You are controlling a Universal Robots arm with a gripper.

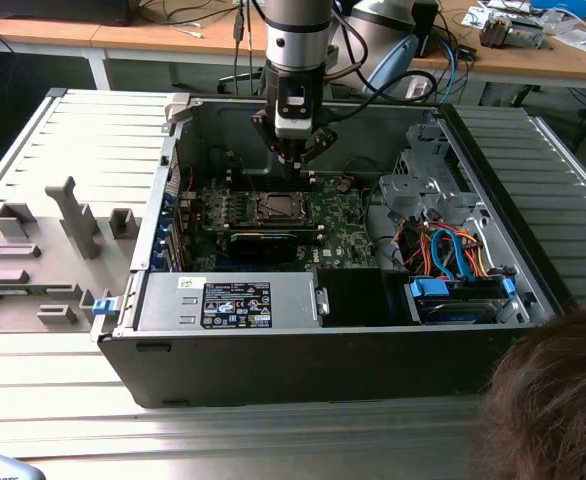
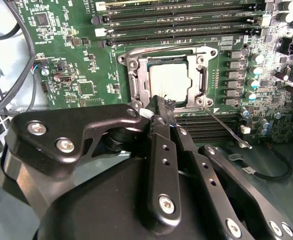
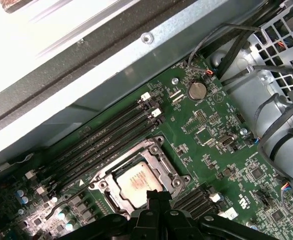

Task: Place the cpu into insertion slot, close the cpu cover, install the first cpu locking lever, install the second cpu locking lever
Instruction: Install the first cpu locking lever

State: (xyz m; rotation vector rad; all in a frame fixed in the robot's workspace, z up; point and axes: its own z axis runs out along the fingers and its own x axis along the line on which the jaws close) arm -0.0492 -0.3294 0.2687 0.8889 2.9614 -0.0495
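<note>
So the setup sits on a ribbed grey metal table (image 1: 63, 420), with wooden desks (image 1: 173, 35) covered in cables behind it. Going from the exterior view's left: a grey fixture plate (image 1: 33, 250) with a few upright grey blocks on it, then the open PC case (image 1: 323, 355) lying on its side, with a person's hair (image 1: 553, 400) poking in at about 5 o'clock of that view.

Inside the case there's the labelled power supply (image 1: 228, 303) along the near edge, the green motherboard (image 1: 338, 225) in the middle, and a drive cage with orange and blue cables (image 1: 448, 255) off to the exterior view's right.

The cpu (image 2: 170, 81) is already sitting in the insertion slot (image 1: 276, 207), silvery-grey top facing up, flat and square. The cpu cover (image 2: 136, 75) looks to be lying down around it, chip showing through the window. A thin wire lever (image 2: 226, 131) sticks out at an angle from one corner of the socket, so it's not latched. Rows of black memory slots (image 3: 106, 140) run on either side of the socket.

The gripper (image 2: 161, 105) hangs right above the socket's edge; its black fingertips look pressed together with nothing pinched.
</note>
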